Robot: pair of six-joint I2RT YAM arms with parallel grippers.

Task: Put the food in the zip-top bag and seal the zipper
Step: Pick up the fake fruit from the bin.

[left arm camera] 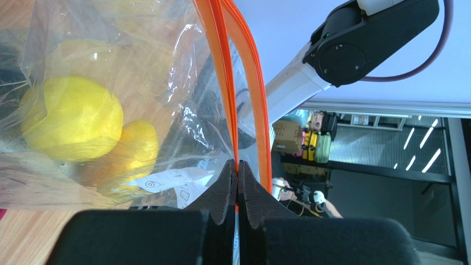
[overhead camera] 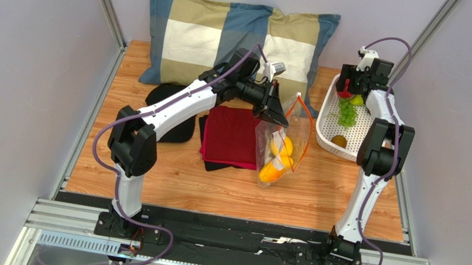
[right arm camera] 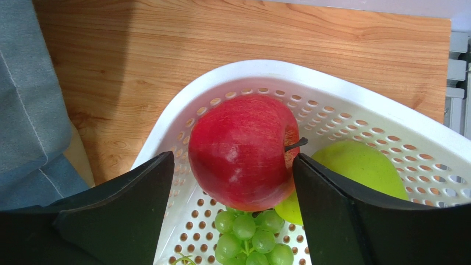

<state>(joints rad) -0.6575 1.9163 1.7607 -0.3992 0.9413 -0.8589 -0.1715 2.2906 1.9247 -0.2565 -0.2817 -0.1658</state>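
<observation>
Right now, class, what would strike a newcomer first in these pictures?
A red apple fills the right wrist view, sitting in the white basket between the open fingers of the right end effector. Over the table, the left end effector pinches the orange zipper, holding up the zip-top bag with yellow fruit inside.

Lilac walls (overhead camera: 11, 73), wood tabletop (overhead camera: 231, 187) (plaid pillow (overhead camera: 231, 35) behind)

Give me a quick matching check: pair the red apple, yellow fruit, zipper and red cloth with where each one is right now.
1 red apple
2 yellow fruit
3 zipper
4 red cloth

A pinched in the left end effector
B spread flat beside the zip-top bag
C in the white basket, between the fingers of the right end effector
D inside the zip-top bag

Pairs: 1-C, 2-D, 3-A, 4-B
</observation>
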